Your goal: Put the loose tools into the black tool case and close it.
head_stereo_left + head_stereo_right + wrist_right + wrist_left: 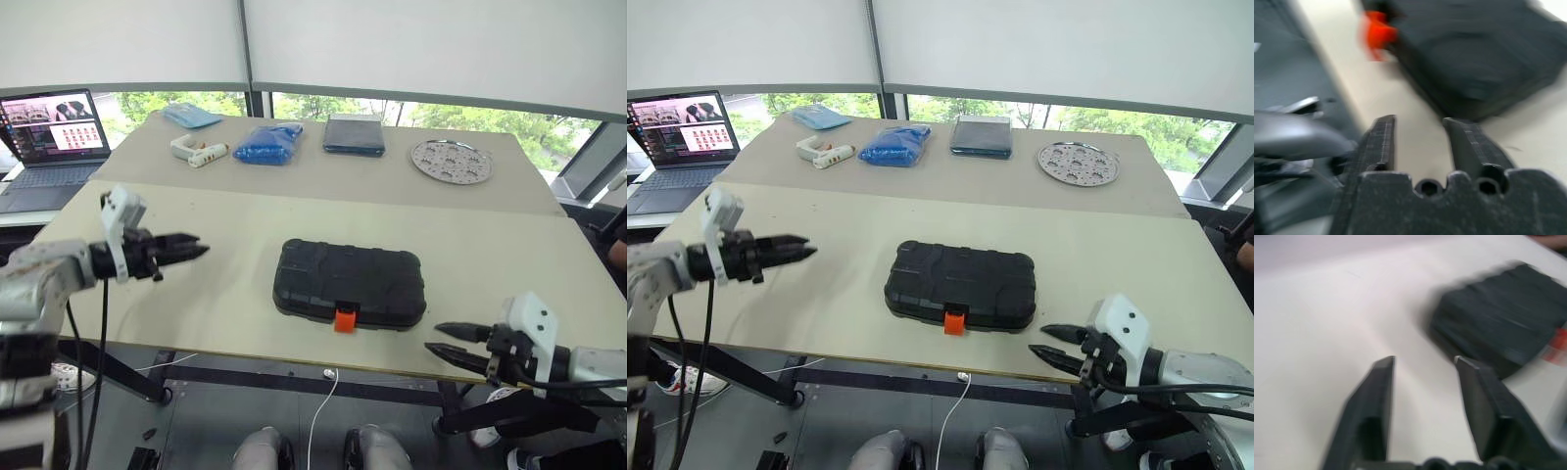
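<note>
The black tool case (350,282) lies shut on the near table, its orange latch (345,319) facing the front edge. No loose tools are on this table. My left gripper (201,250) hovers over the table to the left of the case and points toward it. It is open with nothing between its fingers (1378,382). My right gripper (433,339) is near the table's front edge, right of the latch. It is open and empty too, with the case (1469,54) just beyond its fingertips.
On the far table lie a white glue gun (196,152), a blue bag (267,144), a dark blue folded item (354,134), a round metal plate (451,160) and a light blue pouch (191,116). A laptop (49,132) stands at the far left.
</note>
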Robot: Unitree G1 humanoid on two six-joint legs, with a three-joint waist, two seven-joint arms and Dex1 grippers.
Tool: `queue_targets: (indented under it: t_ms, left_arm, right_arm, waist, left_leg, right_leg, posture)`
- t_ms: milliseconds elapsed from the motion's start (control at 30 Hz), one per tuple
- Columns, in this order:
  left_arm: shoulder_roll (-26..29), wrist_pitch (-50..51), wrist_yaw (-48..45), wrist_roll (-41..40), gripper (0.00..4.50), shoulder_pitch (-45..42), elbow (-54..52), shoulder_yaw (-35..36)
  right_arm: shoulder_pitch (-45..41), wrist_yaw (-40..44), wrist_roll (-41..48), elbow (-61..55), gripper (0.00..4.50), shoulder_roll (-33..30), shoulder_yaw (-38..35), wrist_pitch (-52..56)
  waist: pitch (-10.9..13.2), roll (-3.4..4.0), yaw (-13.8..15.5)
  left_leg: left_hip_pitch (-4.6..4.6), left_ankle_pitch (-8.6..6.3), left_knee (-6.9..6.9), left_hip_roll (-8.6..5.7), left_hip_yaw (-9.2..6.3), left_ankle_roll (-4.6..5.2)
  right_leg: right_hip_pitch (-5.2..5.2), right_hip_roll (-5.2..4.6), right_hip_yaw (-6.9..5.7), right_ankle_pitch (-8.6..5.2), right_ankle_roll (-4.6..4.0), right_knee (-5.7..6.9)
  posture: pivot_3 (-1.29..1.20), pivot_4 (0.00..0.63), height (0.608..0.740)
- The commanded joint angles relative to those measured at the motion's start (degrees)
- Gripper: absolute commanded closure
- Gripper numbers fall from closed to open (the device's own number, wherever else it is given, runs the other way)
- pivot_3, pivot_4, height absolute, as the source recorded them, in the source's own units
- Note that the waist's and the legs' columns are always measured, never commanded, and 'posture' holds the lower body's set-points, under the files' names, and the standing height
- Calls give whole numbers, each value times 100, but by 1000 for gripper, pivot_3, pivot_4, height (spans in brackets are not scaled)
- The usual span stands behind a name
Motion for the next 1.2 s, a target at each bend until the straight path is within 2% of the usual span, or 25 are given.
queue_targets:
  t_ms: [33, 100, 133, 233, 433, 500, 700, 833, 900, 1033, 1067, 1200]
  left_arm:
    - [-927, -1762, 339, 1096, 4360, -1234, 1984, -787]
    - [-1410, -2420, 603, 1449, 4438, -1769, 2911, -945]
    - [-1601, -2667, 712, 1575, 4438, -1971, 3292, -968]
    - [-2131, -3175, 1074, 1899, 4438, -2401, 4106, -1072]
    - [-2603, -3606, 640, 2347, 4438, -2599, 4612, -1262]
    - [-2566, -3714, -342, 2561, 4438, -2499, 4610, -1523]
    - [-2239, -3399, -2727, 2537, 4438, -2224, 4362, -1878]
    - [-1599, -2430, -2892, 1038, 4438, -1629, 2630, -2924]
    - [-1304, -2113, -2892, 592, 4438, -1400, 1948, -3018]
    - [-1118, -1763, -2892, 449, 4438, -1269, 1624, -2557]
    - [-1099, -1675, -2862, 440, 4438, -1271, 1629, -2368]
    - [-1100, -703, -2522, -43, 4438, -1456, 1415, -1512]
  right_arm:
    - [-198, 10, -405, -132, 4299, -143, 640, -251]
    - [-408, -75, -625, -80, 4409, -140, 1009, -311]
    - [-516, -102, -698, -51, 4409, -125, 1154, -322]
    - [-843, -202, -970, 86, 4409, -67, 1591, -376]
    - [-1226, -471, -1575, 494, 4409, 56, 2117, -563]
    - [-1542, -776, -1909, 836, 4409, 173, 2151, -664]
    - [-1956, -1138, -2179, 1376, 4409, 376, 1867, -738]
    - [-1981, -1071, -2137, 1447, 4409, 365, 1756, -766]
    - [-1983, -1065, -2097, 1431, 4409, 385, 1702, -748]
    - [-1924, -1083, -1994, 1326, 4409, 394, 1516, -642]
    - [-1855, -1094, -1955, 1259, 4409, 385, 1408, -601]
    - [-1149, -1151, -1564, 583, 4409, 442, 540, -252]
  waist:
    - [-4, -7, 11]
    - [-3, -8, 5]
    - [-3, -9, -13]
    - [5, -22, -178]
    - [8, -27, -231]
    - [10, -29, -231]
    - [10, -28, -284]
    - [10, -26, -330]
    - [11, -26, -336]
    - [12, -24, -311]
    - [12, -25, -309]
    - [12, -25, -264]
  left_leg:
    - [-10, 5, 6, 0, 0, -6]
    - [-48, 2, 48, -3, -3, 10]
    - [-79, 21, 68, -2, -3, 74]
    - [-102, 11, 81, -15, 0, 92]
    - [-100, 8, 58, -42, -3, 92]
    - [-99, 8, 59, -45, -5, 91]
    - [-97, 7, 81, -44, -9, 90]
    - [-96, 8, 81, -42, -16, 91]
    - [-99, 8, 82, -37, -20, 91]
    - [-101, 9, 84, -37, -20, 91]
    - [-100, 9, 86, -38, -20, 91]
    - [-100, 9, 92, -39, -26, 93]
  right_leg:
    - [-10, -1, 8, 13, 11, -3]
    - [-22, 5, 5, 23, 24, 4]
    - [-38, 11, 4, 26, 26, 2]
    - [-51, 12, 13, 33, 17, -2]
    - [-50, 5, 1, 11, 42, -6]
    - [-49, -3, -1, -11, 79, -1]
    - [-50, -32, 1, -13, 83, 21]
    - [-54, -32, 10, -12, 69, 32]
    - [-58, -30, 28, 4, 35, 36]
    - [-58, -27, 24, 3, 37, 36]
    - [-56, -27, 20, -15, 69, 35]
    - [-48, -30, 12, -16, 76, 35]
  posture:
    - [0, 150, 718]
    - [0, 150, 718]
    - [0, 150, 718]
    - [0, 150, 718]
    - [0, 150, 718]
    - [0, 150, 718]
    - [0, 150, 718]
    - [0, 150, 718]
    - [0, 150, 718]
    - [0, 150, 718]
    - [0, 150, 718]
    - [0, 150, 718]
